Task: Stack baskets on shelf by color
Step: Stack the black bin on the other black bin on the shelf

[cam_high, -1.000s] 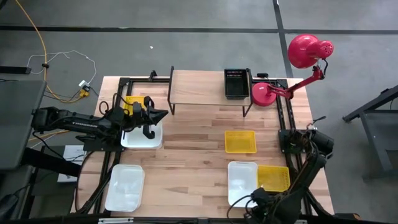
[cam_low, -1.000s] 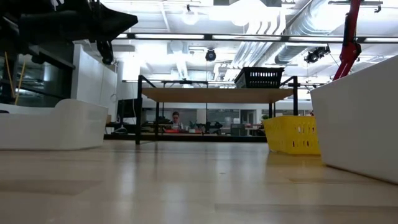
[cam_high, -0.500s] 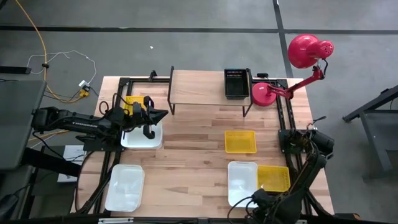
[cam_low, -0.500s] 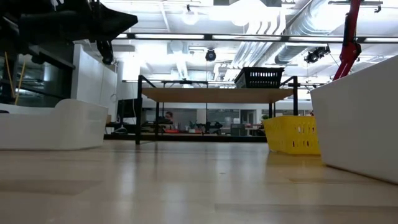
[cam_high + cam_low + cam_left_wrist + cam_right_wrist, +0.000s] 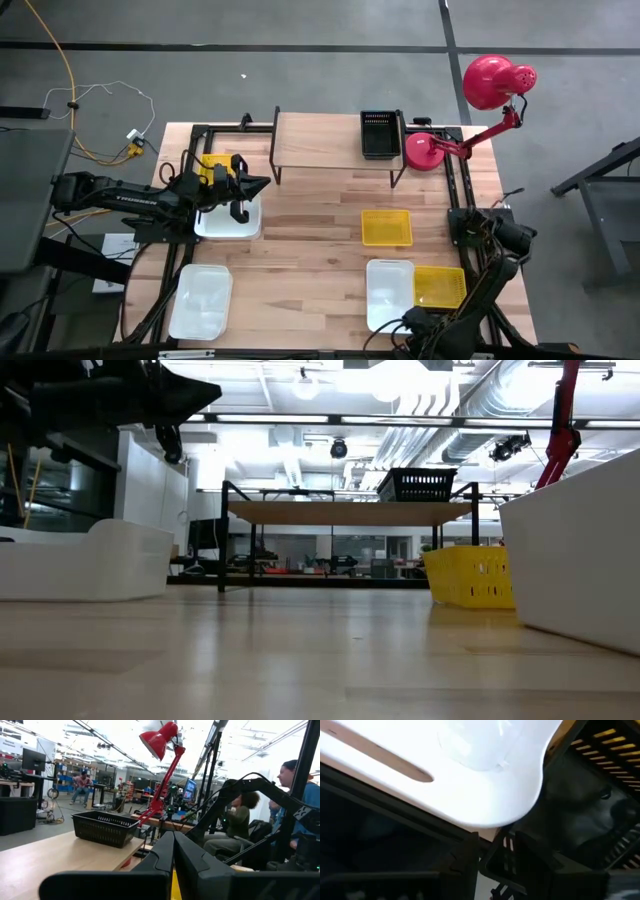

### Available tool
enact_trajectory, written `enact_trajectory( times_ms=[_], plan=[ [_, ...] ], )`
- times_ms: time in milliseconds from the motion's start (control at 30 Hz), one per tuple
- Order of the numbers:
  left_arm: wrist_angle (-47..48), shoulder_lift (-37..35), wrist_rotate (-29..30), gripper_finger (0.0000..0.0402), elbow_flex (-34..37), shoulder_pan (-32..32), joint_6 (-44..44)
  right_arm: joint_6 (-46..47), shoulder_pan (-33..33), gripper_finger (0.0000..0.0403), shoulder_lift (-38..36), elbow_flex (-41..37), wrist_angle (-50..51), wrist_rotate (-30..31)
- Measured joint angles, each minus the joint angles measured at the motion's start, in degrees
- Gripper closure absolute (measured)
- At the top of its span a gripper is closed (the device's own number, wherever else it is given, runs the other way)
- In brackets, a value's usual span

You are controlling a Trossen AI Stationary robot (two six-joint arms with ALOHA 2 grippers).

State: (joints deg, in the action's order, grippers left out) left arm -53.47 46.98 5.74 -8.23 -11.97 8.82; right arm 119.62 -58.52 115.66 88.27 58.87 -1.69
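Two white baskets sit along the near edge — one near left, one near right with a yellow basket touching its right side. The right gripper is tucked low by that pair; its fingers are slightly parted. Farther in, another yellow basket sits alone. The left gripper, clenched on nothing, hovers over a white basket. Farthest back, the shelf carries a black basket at its right end.
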Motion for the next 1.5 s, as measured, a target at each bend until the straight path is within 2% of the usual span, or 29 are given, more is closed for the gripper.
enact_trajectory(
  times_ms=[367,467,667,933,1133,1300,1500],
  plan=[
    [0.00,0.00,-0.02,0.0401,0.00,0.00,0.00,1.52,0.00,0.0291,0.00,0.00,0.91,1.66],
    [0.00,0.00,-0.02,0.0401,0.00,0.00,0.02,1.36,0.00,0.0310,0.00,0.00,0.90,1.68],
    [0.00,0.00,-0.02,0.0401,0.00,0.00,0.02,1.18,-0.01,0.0391,0.00,0.00,1.04,1.59],
    [0.02,0.00,-0.02,0.0402,0.00,0.00,0.02,-1.09,0.00,0.0392,0.00,1.22,0.86,0.52],
    [0.02,0.00,-0.03,0.0401,0.00,0.00,0.01,-5.07,0.00,0.0397,0.00,7.20,2.26,1.24],
    [0.02,0.00,-0.02,0.0401,0.00,0.00,0.02,-10.06,-0.01,0.0400,0.00,16.11,6.02,2.28],
    [0.02,0.00,-0.02,0.0401,0.00,0.00,0.01,-17.02,-0.01,0.0402,-0.02,29.64,13.67,10.17]
  ],
)
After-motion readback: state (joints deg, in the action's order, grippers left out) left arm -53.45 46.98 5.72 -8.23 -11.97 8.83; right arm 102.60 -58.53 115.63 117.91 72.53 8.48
